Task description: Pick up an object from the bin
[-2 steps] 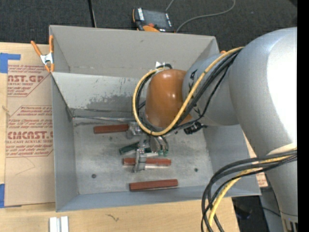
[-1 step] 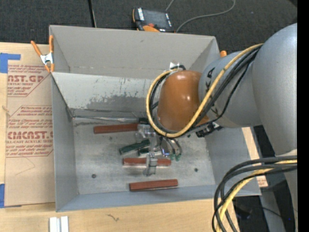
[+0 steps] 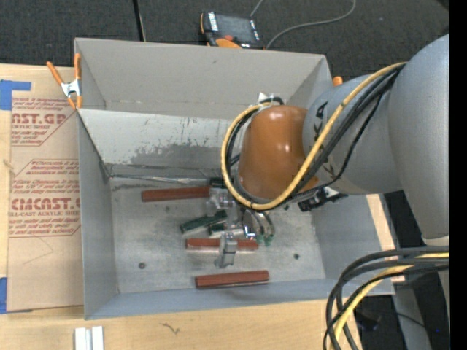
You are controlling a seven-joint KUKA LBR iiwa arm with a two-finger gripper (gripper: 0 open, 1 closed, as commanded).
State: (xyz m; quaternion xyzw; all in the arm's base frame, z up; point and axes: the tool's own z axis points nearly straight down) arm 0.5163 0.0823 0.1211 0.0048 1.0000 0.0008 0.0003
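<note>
1. Hanging low in the middle of the bin (image 3: 95,224), the jaws sit right on a flat brown bar (image 3: 201,244).
2. I cannot tell if they are open or shut, or holding it.
3. A green thing (image 3: 195,225) lies just left.
4. The grab step seems on; next they must squeeze the bar, then lift straight up.

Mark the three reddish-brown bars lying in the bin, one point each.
upper brown bar (image 3: 174,194), camera view, middle of its length.
middle brown bar (image 3: 201,244), camera view, on its left half.
lower brown bar (image 3: 232,278), camera view, middle of its top face.
</note>
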